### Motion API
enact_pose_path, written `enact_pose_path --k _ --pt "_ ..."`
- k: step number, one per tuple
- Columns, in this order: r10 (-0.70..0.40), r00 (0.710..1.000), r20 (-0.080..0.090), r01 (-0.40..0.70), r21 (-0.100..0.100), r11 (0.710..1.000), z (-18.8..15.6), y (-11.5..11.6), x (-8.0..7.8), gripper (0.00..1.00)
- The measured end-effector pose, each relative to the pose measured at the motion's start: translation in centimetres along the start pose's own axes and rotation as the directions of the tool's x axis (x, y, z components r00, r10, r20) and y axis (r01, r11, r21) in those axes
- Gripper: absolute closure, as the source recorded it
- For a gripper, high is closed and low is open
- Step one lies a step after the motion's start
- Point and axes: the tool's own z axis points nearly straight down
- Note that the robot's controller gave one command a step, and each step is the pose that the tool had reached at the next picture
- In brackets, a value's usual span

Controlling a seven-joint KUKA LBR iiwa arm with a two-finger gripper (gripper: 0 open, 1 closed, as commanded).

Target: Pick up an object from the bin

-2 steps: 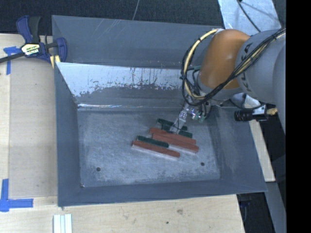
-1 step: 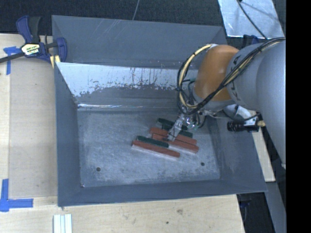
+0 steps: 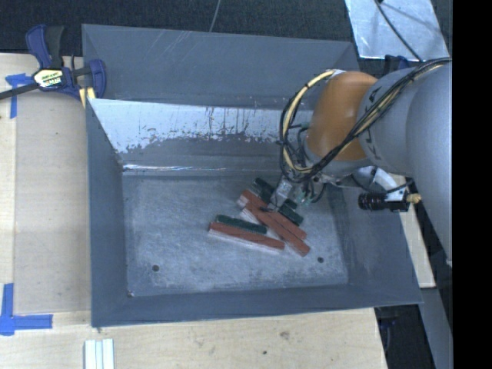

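A grey metal bin [image 3: 108, 229] is seen from above. Right of the middle of its floor a small heap of flat sticks is laid: a long reddish-brown stick [image 3: 246, 237] lies lowest, a dark green strip [image 3: 233, 221] is set along its upper edge, and a second reddish-brown stick [image 3: 290, 234] is slanted across to the right. The claw [image 3: 283, 198] is lowered onto the heap's upper right end, touching the slanted stick. Whether it is apart or together cannot be told. The orange wrist cover [image 3: 338, 121] is seen above it.
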Motion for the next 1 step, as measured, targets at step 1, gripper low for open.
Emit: enact_pose_path --k 1 --pt "0.0 1.0 0.0 0.0 0.0 1.0 0.0 0.0 0.0 1.0"
